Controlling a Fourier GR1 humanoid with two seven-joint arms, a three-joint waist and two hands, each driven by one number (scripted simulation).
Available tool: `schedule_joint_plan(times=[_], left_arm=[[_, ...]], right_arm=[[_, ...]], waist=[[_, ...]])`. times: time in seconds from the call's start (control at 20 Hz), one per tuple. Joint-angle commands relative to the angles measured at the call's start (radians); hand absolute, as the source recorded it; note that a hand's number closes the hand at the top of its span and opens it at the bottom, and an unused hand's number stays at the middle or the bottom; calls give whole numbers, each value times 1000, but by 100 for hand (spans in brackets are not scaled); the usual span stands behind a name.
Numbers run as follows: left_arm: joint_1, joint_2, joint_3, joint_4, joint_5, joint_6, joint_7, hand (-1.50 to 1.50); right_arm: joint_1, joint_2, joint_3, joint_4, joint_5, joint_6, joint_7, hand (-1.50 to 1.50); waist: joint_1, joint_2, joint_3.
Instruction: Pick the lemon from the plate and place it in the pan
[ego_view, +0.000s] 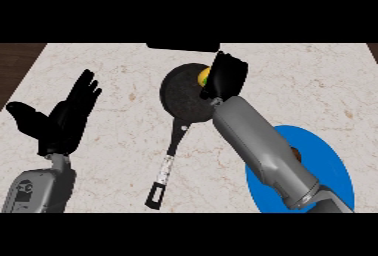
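Surface (310, 85): pale marble-patterned top, filling most of the head view; a dark wood strip shows at the upper left corner.

Pan (181, 97): black, round, set near the middle of the surface toward the far side. Its long handle runs toward the near edge, slanting slightly left, with a pale band partway along and a black grip at the end. The right side of the pan is covered by the right hand.

Lemon (204, 76): yellow, only a small part visible, at the upper right of the pan's round, directly against the right hand. It lies over the pan, well apart from the plate. Whether it rests on the pan's floor or is carried above it cannot be told.

Right hand (226, 76): black, at the end of a grey forearm that crosses diagonally from the lower right. It sits over the pan's right rim, back toward the viewer, with fingers curled round the lemon.

Plate (328, 165): blue, round, at the right near side of the surface, partly hidden beneath the right forearm. A small brownish patch shows at the forearm's edge; its nature cannot be told.

Left hand (63, 117): black, at the left of the view, open, fingers straight and pointing up, thumb spread to the left, resting and holding nothing.
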Motion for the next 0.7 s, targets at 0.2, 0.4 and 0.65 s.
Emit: schedule_joint_plan(times=[0.2, 0.4, 0.65], left_arm=[[-11, -19, -10, 0, -2, 12, 20, 0], [20, -39, -30, -13, -37, 39, -5, 0], [-34, 9, 37, 25, -2, 16, 0, 0]], right_arm=[[51, 7, -96, 98, -197, -193, 45, -150], [64, 7, -42, 144, -301, -281, -34, -150], [117, 7, -30, 55, -313, -524, -122, -150]], waist=[[-12, -2, 1], [-1, -3, 1], [-20, -4, 1]])
